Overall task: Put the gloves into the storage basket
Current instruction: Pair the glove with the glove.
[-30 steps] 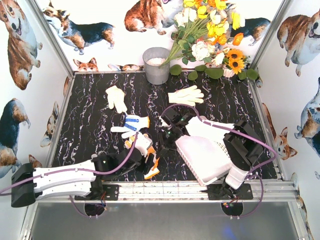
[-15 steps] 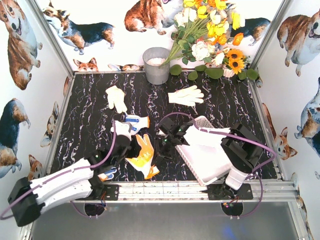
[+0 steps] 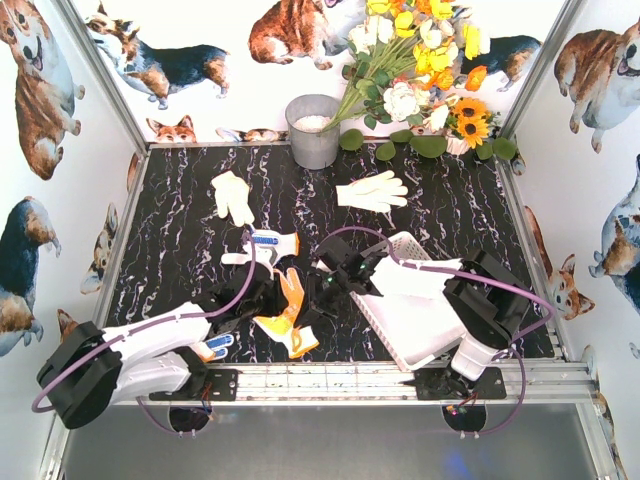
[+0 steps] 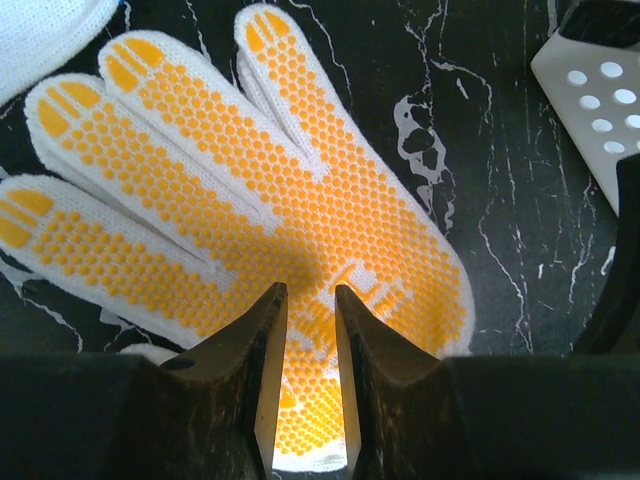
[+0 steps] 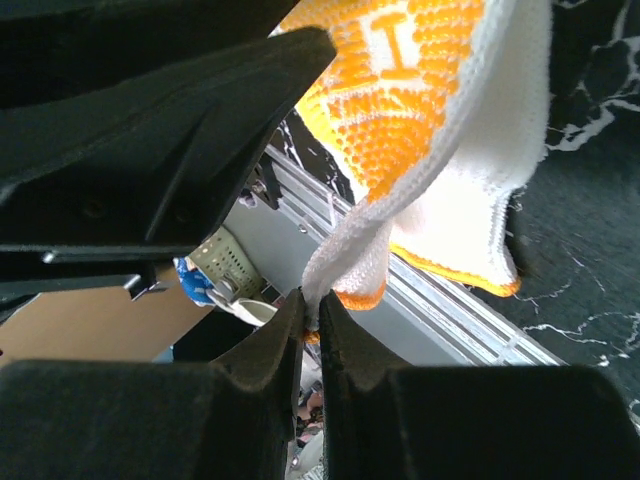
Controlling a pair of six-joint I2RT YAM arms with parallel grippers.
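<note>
the top view alone shows the whole table [image 3: 180,250]: a cream glove [image 3: 233,196] lies far left at the back, and a blue-dotted glove [image 3: 262,246] lies nearer. at the front sits the yellow-palmed glove [image 3: 290,312], with a second cream glove [image 3: 372,190] back right, the yellow-palmed and blue-dotted gloves nearly touching.

the left wrist view alone shows the yellow-palmed glove [image 4: 250,190] spread palm up, fingers fanned away from the camera. the left gripper [image 4: 307,295] stands over the heel of the palm, its jaws a narrow slit apart. whether they pinch any fabric i cannot tell.

the right wrist view alone shows the right gripper [image 5: 310,300] closed on the white edge of the glove [image 5: 420,110] near its orange cuff. the fabric is lifted there and hangs in a fold.

from above, the glove lies between the left gripper [image 3: 268,298] and the right gripper [image 3: 316,294], just left of the storage basket [image 3: 400,325].

the basket sits tilted under the right arm, and its inside is not plainly shown. the grey metal bucket [image 3: 314,140] at the back holds something white.
</note>
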